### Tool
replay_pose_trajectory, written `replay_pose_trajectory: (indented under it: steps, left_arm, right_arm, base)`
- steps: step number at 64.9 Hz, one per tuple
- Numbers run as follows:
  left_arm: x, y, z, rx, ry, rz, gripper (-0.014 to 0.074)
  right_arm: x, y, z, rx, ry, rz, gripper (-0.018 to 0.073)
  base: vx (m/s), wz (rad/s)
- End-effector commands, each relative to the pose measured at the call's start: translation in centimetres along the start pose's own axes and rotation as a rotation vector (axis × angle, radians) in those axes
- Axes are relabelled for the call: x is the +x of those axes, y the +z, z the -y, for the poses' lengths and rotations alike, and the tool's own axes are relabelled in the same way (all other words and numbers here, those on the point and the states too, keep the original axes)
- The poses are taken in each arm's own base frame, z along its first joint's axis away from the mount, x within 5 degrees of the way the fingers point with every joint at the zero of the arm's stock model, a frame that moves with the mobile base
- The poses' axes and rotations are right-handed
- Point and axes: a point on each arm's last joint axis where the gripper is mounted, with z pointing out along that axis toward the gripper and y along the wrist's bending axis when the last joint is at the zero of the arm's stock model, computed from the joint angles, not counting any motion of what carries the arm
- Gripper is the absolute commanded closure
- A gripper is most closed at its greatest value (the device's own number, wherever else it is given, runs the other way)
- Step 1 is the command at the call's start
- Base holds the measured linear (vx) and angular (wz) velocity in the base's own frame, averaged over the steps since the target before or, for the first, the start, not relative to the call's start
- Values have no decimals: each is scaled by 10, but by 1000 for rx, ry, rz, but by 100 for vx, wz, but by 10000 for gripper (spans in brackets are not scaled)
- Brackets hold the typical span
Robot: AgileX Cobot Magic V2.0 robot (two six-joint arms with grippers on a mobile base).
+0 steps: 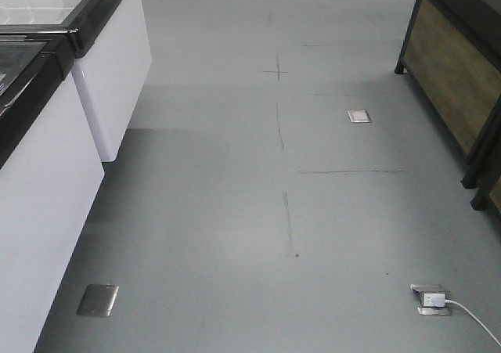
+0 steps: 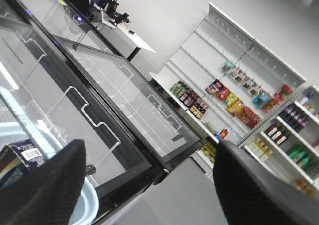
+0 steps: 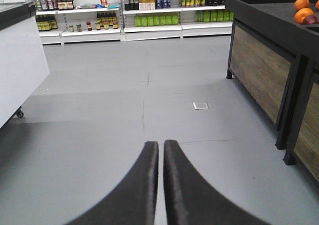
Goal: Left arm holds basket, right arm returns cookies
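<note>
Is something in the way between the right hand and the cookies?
Nothing visible. The shut right hand faces bare floor. The cookies show only in the left wrist view, by the basket.

A: Front cam, what's lying where?
B: Freezers (image 1: 47, 181) sitting at 9, display stand (image 1: 450, 79) at 2, floor socket (image 1: 431, 299) at 5.
A: R wrist?
B: Shelves (image 3: 149, 10) standing at 12; oranges (image 3: 303, 10) resting on that stand, 2 o'c.
A: L wrist?
B: Cookies (image 2: 20, 157) lying at 8, beside basket (image 2: 88, 202).

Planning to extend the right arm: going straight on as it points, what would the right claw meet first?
Way looks free: ahead of the right claw is grey floor, then the far drink shelves. The wood-panelled stand sits off to one side. Depth is unclear.
</note>
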Motion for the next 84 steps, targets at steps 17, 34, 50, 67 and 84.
replay_pose_trajectory:
  steps: [17,34,50,67,84]
  left_arm:
    - [-14,11,-13,-37,-324,114,136]
    - [7,29,-46,-114,-497,122,136]
    - [11,43,-59,-106,-465,184,136]
    - [13,56,-64,-103,-458,202,136]
    - [24,76,-63,-63,-503,187,136]
  right_arm:
    - [-1,0,0,2,-12,66,566]
    - [-1,0,0,2,-12,66,566]
    - [-1,0,0,2,-12,66,566]
    - [-1,0,0,2,-12,66,566]
    - [-1,0,0,2,-12,66,566]
  base:
    - [0,0]
    - [0,0]
    - [0,0]
    - [0,0]
    - [0,0]
